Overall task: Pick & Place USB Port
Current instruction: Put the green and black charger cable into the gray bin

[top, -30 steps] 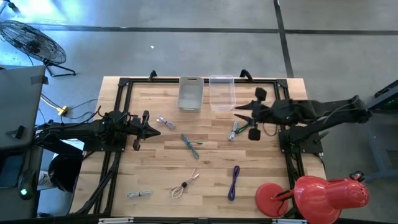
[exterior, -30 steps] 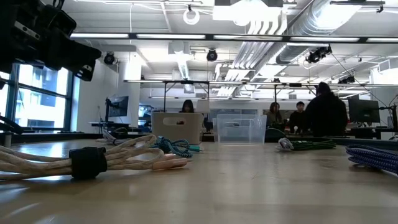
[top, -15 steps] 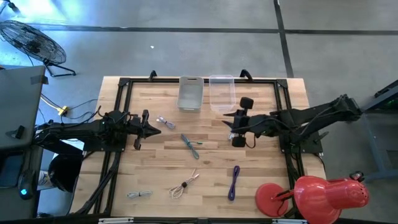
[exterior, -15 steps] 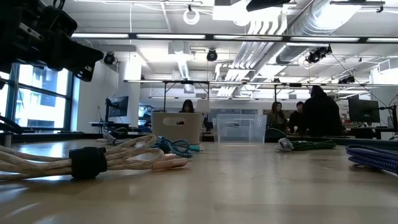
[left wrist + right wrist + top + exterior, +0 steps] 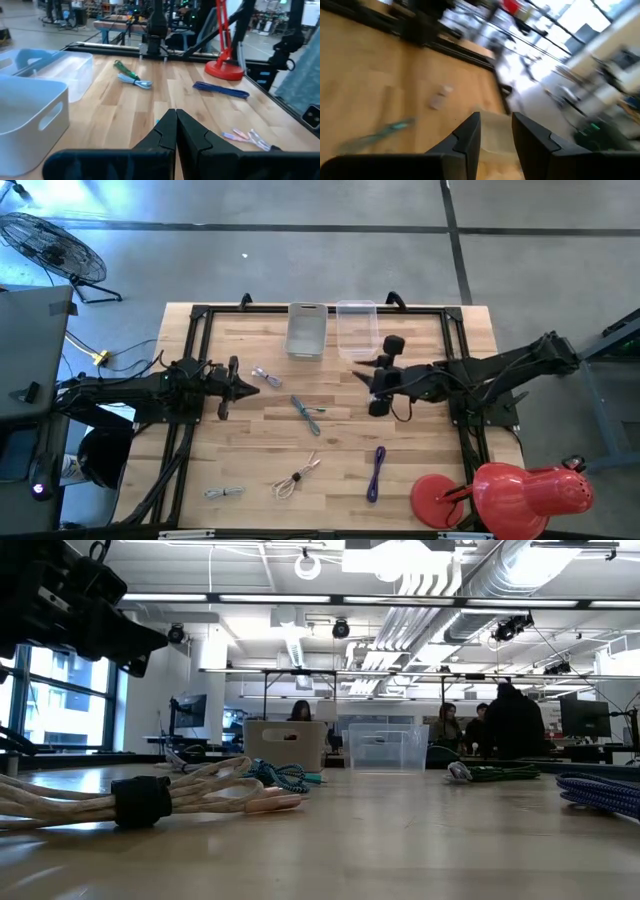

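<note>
Right gripper (image 5: 362,377) is being held over mid-table, just in front of the clear bin (image 5: 357,330). The jaws are being kept narrowly apart, with nothing being gripped between them.

Green cable (image 5: 131,78), judged to be the target, is lying flat on the table (image 5: 440,450) below that gripper. It is being hidden by the arm in the high view, but is being seen resting on the wood in the low view.

Left gripper (image 5: 238,387) is being parked at the table's left side, fingers pressed together, empty.

Handling, as a judgement: the cable is being taken as light, limp and bundled. Loose ends are being expected to dangle and snag on a bin rim. The bundled middle is being recommended as the grip point rather than the small, slippery metal plug. A low descent is being called for, since the bundle is lying almost flush with the wood.
</note>
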Robot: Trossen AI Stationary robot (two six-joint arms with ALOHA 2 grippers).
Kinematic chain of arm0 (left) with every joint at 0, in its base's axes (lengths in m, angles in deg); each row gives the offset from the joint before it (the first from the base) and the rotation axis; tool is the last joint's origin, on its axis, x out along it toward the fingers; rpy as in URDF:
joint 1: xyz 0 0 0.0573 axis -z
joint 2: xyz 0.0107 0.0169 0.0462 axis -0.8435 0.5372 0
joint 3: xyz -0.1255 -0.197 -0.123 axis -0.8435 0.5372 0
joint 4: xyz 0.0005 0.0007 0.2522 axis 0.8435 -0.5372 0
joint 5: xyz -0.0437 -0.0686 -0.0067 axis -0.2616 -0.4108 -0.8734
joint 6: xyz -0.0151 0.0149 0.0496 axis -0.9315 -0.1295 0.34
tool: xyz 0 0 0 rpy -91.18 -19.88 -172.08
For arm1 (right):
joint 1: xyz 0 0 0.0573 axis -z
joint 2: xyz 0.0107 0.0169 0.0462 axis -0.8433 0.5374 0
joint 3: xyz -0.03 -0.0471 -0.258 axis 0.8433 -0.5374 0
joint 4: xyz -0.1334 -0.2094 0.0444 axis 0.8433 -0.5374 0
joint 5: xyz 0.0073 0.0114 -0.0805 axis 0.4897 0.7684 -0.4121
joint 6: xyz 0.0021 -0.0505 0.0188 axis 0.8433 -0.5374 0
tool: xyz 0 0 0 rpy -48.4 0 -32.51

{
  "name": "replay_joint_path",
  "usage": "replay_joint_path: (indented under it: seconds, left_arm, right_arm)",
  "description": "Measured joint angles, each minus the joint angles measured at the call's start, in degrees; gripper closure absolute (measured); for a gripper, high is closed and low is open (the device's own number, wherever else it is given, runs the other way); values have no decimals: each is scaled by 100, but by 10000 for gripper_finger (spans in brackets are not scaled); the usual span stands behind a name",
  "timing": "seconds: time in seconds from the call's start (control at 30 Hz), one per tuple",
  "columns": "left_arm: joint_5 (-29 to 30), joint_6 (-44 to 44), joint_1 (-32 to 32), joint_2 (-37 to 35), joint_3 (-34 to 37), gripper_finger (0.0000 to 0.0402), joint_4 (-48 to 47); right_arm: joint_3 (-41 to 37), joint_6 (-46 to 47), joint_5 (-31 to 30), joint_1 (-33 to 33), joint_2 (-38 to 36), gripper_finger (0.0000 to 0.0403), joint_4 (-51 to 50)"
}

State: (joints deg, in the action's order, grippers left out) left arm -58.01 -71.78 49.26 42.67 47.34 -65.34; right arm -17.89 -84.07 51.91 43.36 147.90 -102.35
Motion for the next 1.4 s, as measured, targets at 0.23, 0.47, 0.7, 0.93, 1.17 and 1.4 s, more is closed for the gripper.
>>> replay_joint_path:
  seconds: [0.23, 0.47, 0.7, 0.93, 1.17, 1.4]
  left_arm:
    - [-123, 34, 0, 0, 2, 401, -67]
    - [-191, 144, 0, 0, 2, 395, -67]
    - [-172, 317, 0, 0, 2, 381, -65]
    - [-174, 528, 1, 0, 0, 367, -65]
    - [-277, 813, 0, 0, 0, 338, -65]
    - [-219, 1205, 0, 0, 1, 296, -30]
  right_arm:
    - [176, 105, -843, -170, -2, 274, -580]
    - [978, 1006, -1388, -356, -2, 206, -2052]
    - [1478, 2222, -1149, -331, 4, 161, -3730]
    - [1303, 2934, 175, -201, 37, 158, -4688]
    - [990, 3508, 695, -152, 48, 158, -5100]
    - [520, 3733, 1149, 123, 48, 158, -5351]
